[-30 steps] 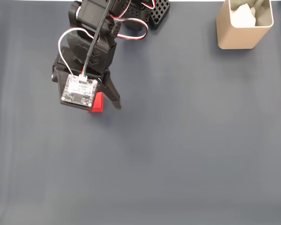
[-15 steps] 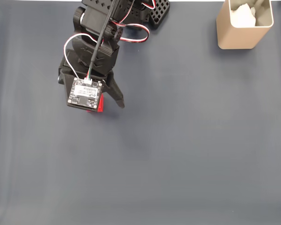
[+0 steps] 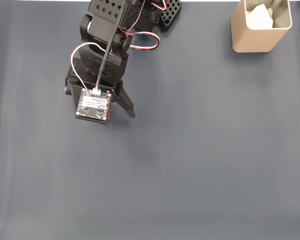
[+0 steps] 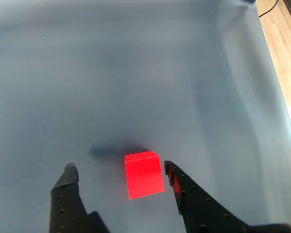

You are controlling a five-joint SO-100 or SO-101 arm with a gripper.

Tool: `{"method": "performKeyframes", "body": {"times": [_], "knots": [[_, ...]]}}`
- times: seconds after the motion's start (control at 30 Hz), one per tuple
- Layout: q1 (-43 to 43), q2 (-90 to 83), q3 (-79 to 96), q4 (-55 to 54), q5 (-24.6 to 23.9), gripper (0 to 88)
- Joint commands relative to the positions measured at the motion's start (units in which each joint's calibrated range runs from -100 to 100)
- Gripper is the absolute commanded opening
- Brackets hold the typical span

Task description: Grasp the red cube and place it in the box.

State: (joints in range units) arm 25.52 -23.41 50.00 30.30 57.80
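Observation:
In the wrist view the red cube (image 4: 144, 174) rests on the grey-blue mat between the two black fingers of my gripper (image 4: 119, 168). It sits closer to the right finger (image 4: 184, 194), and neither finger touches it. The gripper is open. In the fixed view the gripper (image 3: 115, 116) points down at the upper left of the mat, and the wrist camera board (image 3: 94, 106) covers nearly all of the cube. The box (image 3: 255, 42), beige with white stuff inside, stands at the top right corner, far from the gripper.
The arm's base and a black perforated part (image 3: 169, 12) sit at the top edge of the fixed view. In the wrist view the mat's edge and a wooden floor (image 4: 281, 34) show at the right.
The arm has shifted slightly right and down over the cube, so the camera board hides more of it in the fixed view. The cube has not moved.

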Motion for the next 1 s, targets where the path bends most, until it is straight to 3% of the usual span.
{"method": "performKeyframes", "body": {"times": [0.0,0.97], "knots": [[-0.35,0.26,-0.59,-0.88,-0.29,42.8],[-1.77,1.29,1.05,-1.13,-0.44,43.0]]}}
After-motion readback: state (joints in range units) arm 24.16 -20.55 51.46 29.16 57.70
